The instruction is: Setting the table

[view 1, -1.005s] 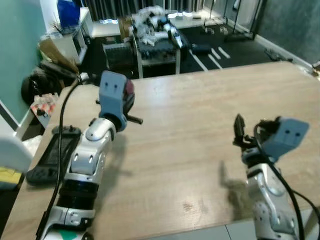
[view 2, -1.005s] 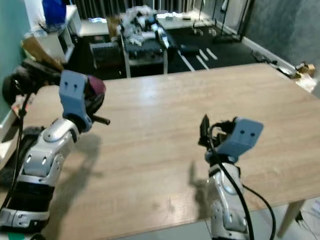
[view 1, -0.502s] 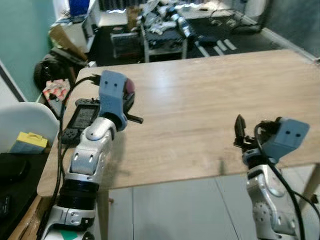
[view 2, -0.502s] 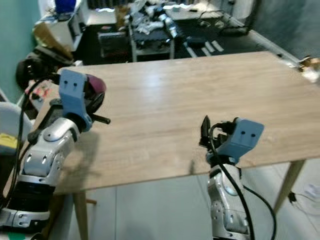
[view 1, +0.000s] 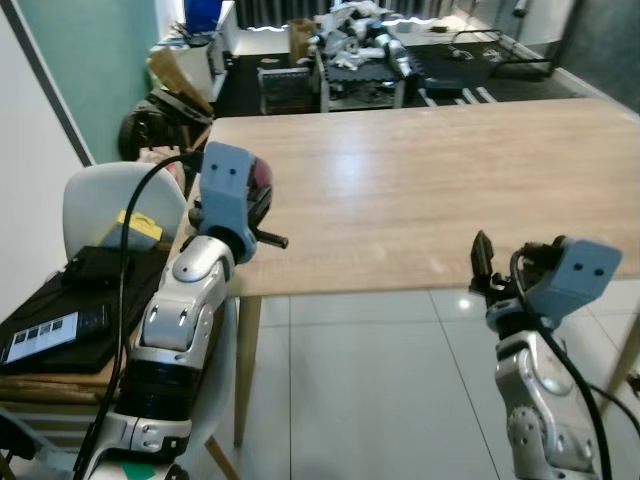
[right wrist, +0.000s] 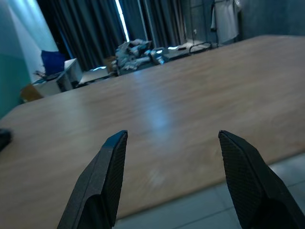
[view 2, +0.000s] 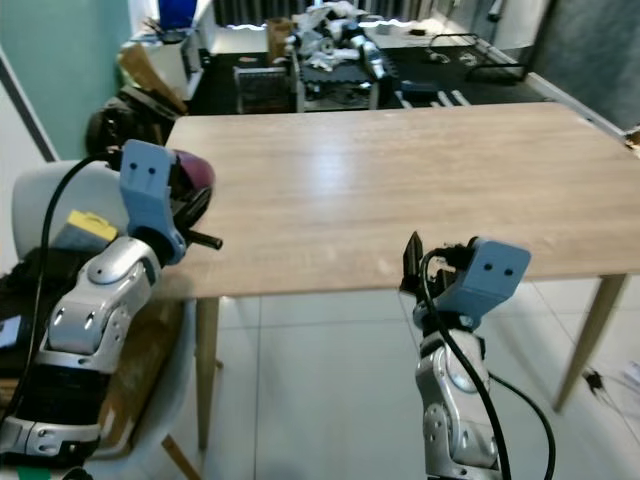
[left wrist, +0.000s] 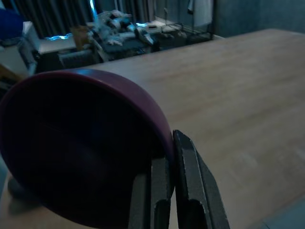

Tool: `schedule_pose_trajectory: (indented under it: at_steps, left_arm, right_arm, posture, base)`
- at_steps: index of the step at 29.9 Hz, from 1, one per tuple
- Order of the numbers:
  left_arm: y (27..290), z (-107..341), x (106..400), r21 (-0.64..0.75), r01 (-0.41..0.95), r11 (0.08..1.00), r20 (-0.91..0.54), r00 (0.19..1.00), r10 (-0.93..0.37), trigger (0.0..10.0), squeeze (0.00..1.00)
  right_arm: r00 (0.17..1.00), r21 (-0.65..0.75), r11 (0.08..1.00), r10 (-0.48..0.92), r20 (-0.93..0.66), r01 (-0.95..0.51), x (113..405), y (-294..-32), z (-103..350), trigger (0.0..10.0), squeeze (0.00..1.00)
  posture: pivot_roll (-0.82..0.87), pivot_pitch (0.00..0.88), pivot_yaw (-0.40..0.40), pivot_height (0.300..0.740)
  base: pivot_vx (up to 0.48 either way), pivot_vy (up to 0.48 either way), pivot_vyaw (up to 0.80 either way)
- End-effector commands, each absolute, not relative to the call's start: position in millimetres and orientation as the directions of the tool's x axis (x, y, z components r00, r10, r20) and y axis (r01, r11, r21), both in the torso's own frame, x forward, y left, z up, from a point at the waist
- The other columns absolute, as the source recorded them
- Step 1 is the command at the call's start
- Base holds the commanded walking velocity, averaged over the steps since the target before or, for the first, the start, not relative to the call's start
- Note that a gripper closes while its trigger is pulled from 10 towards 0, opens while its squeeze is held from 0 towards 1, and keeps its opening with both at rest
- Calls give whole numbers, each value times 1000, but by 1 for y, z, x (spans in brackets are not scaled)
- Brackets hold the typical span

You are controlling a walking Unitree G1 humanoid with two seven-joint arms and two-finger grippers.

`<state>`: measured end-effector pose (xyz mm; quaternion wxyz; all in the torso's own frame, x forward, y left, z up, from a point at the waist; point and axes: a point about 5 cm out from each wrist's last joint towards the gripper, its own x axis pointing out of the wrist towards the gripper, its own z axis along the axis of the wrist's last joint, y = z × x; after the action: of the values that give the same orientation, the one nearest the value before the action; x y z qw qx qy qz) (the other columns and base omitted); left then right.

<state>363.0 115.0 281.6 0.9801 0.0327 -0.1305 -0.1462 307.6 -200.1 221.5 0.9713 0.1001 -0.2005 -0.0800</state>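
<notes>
A dark maroon bowl (view 1: 260, 184) hangs at my left, level with the near left corner of the light wooden table (view 1: 430, 190). My left gripper (left wrist: 165, 153) is shut on the bowl's rim (left wrist: 81, 148), with one finger on each side of the wall. My right gripper (right wrist: 172, 137) is open and holds nothing. In the eye views its black fingers (view 1: 479, 262) point up, just in front of the table's near edge and over the tiled floor.
A white chair (view 1: 105, 198) with a yellow item on it stands left of the table. Black devices lie on a low surface (view 1: 60, 325) at the far left. A cluttered cart (view 1: 360, 50) and boxes stand beyond the table. Pale floor tiles (view 1: 370, 390) lie below my arms.
The whole view has drawn back from the table: its near edge, legs and the floor now show below my arms. Both arms keep their pose, and the bowl stays gripped.
</notes>
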Motion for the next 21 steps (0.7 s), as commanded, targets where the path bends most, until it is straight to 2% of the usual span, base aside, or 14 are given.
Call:
schedule_pose_trajectory:
  at_steps: [1, 21]
  left_arm:
    - [121, 280, 363, 93, 266, 960, 247, 928, -281, 10000, 0]
    - [120, 280, 363, 89, 271, 958, 247, 926, -285, 10000, 0]
  right_arm:
    - [908, 229, 967, -195, 370, 115, 306, -198, 220, 10000, 0]
    - [906, 227, 966, -204, 371, 124, 306, -201, 220, 10000, 0]
  posture:
    - [84, 109, 120, 740]
    - [79, 108, 122, 740]
  base:
    - [-296, 0, 0]
    - [-275, 0, 0]
